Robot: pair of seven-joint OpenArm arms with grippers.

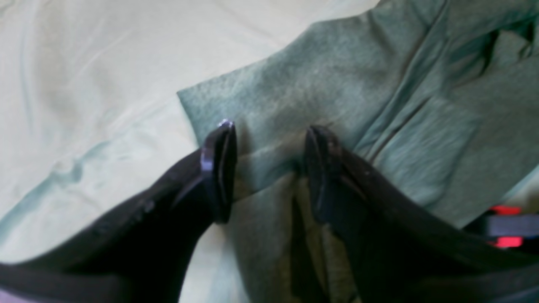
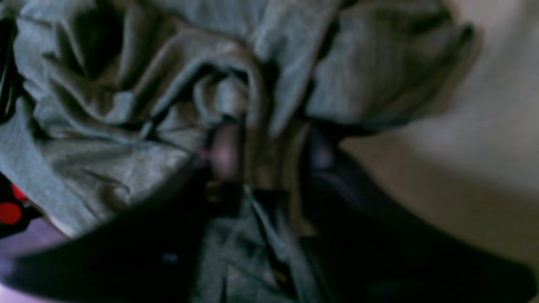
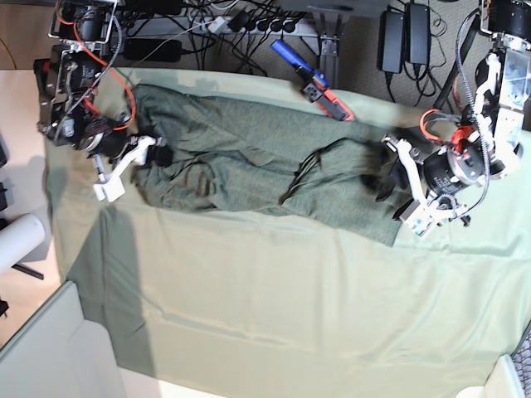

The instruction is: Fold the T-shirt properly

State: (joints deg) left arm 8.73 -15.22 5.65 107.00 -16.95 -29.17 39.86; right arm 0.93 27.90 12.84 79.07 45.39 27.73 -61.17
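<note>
The dark olive T-shirt lies wrinkled in a long band across the back of the table, on the pale green table cloth. My left gripper is at the shirt's right end. In the left wrist view its jaws are open over the shirt near a flat corner. My right gripper is at the shirt's left end. In the blurred right wrist view its jaws close on bunched fabric.
A blue and red clamp tool lies just behind the shirt. Cables and power bricks hang behind the table. A white roll stands off the left edge. Bare cloth fills the front half of the table.
</note>
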